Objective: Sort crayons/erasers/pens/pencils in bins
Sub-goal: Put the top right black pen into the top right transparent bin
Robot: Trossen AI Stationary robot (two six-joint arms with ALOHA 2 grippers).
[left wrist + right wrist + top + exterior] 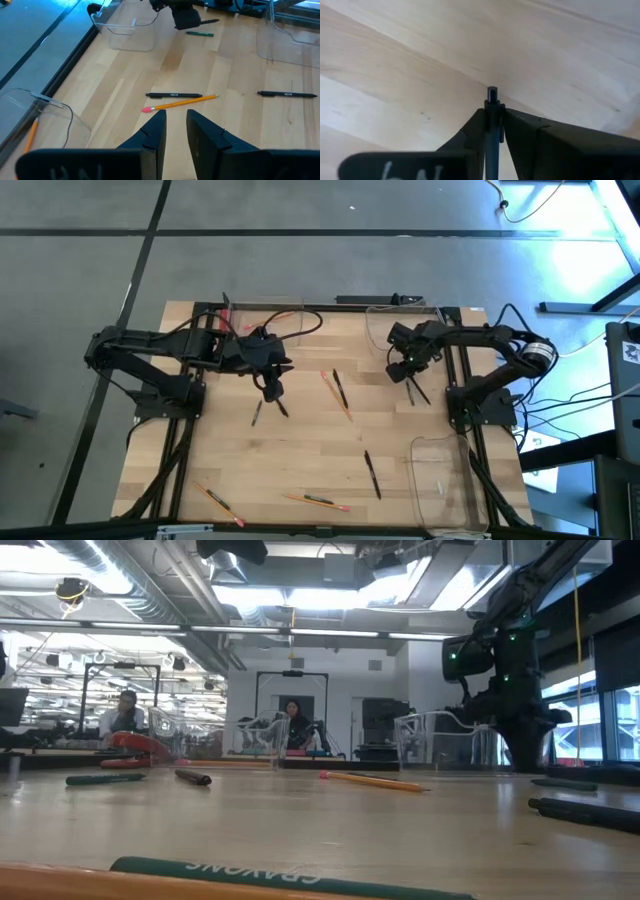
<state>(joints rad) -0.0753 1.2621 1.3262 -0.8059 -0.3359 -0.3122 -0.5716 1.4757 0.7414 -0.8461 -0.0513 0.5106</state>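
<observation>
Wooden desk (300,460) planks run under both arms, with pens and pencils scattered across them. On the left, the left gripper (175,131) hovers with its fingers a little apart and nothing between them; just ahead of the fingertips lie a pencil (181,103) and a black pen (174,95), side by side. On the right, the right gripper (492,131) has its fingers clamped on a dark pen (492,107) whose tip pokes out just past them, over bare wood. A clear bin (405,330) sits close beside that arm. Judging by this, a pen pick is in hand; next it wants carrying over a bin's wall and releasing, while the left fingers would need to drop around one stick only.
</observation>
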